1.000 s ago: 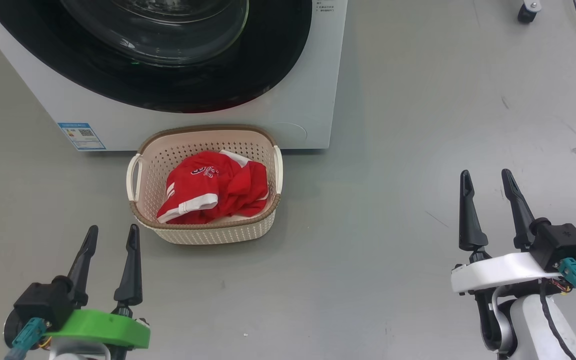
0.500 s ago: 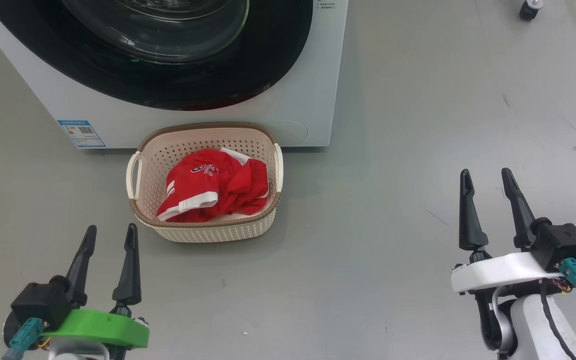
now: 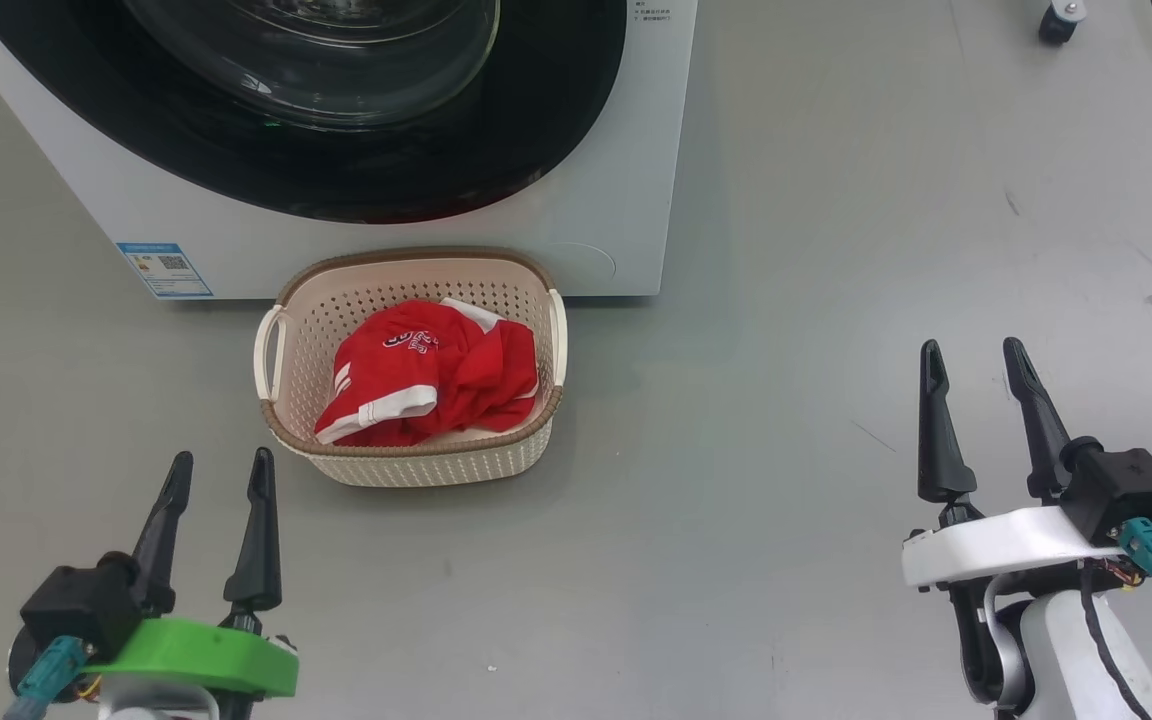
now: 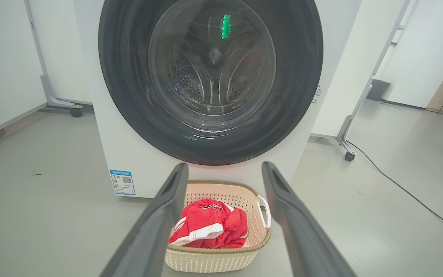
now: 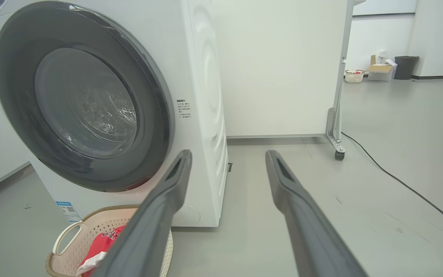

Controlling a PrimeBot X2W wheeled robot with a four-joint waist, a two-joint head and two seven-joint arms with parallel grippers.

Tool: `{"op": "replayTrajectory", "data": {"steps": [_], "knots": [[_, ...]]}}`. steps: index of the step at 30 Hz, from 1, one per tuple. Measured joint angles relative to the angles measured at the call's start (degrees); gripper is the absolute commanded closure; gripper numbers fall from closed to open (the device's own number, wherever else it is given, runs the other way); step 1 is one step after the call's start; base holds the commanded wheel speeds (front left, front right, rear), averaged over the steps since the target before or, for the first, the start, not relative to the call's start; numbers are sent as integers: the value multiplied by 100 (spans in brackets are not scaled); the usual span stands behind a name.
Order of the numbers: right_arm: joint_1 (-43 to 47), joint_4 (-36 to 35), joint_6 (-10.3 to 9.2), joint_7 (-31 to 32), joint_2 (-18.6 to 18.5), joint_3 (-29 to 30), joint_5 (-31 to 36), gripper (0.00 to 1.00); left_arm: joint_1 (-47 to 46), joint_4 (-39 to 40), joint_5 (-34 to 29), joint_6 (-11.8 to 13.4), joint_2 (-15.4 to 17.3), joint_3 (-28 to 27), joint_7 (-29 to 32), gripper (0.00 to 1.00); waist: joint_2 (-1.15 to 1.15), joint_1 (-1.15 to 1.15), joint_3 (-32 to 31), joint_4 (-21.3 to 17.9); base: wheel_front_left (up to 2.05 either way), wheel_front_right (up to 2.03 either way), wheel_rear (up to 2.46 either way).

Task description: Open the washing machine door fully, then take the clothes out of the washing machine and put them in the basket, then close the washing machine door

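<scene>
Hardly anything has moved over the last second: the head view has shifted a trifle, and the left gripper has stayed where it was, while the things on the floor lie as they did. Both grippers are released and carry nothing. The left one hovers near and to the left of the basket; the right gripper hangs well apart on the right, over bare floor.

The clothes lie bunched inside the basket, which stands just on the near side of the washing machine; whether it touches the machine cannot be told. The washing machine door sits flush against the front, and through its glass the drum looks empty, so the task does not appear done.

As a judgement, the red fabric is light, limp and prone to slump or snag on the perforated wall. It is best pinched at a raised fold near the white-striped hem. The door is stiff and hinged, and its glossy rim looks slippery. No handle can be made out.
</scene>
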State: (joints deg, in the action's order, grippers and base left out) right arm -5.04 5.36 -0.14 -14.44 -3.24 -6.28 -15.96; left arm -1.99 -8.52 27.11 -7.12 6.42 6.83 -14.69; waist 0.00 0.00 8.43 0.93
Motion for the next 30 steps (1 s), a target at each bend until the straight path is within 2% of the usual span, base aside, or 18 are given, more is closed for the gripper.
{"op": "replayTrajectory", "data": {"steps": [1, 9, 14, 30], "knots": [[3, 0, 1, 0, 0, 0, 1, 100, 0, 4, 22, 0, 0, 2, 0, 100, 0, 0, 0, 0, 0, 0, 0], [220, 304, 3, 8, 65, -19, -54, 100, 49, -280, 36, 1, -146, 100, 1, 100, 0, 1, -4, -2, 0, 0, 0], [233, 280, 7, 8, 65, -46, -330, 100, 114, -261, 363, 1, -148, 103, 41, 100, 0, 0, -35, -6, 0, 0, 0], [314, 267, 119, 281, 68, 114, -1833, 100, 114, -254, 1558, 3, -176, -31, 356, 100, 0, 0, -194, -23, 0, 0, 0]]}}
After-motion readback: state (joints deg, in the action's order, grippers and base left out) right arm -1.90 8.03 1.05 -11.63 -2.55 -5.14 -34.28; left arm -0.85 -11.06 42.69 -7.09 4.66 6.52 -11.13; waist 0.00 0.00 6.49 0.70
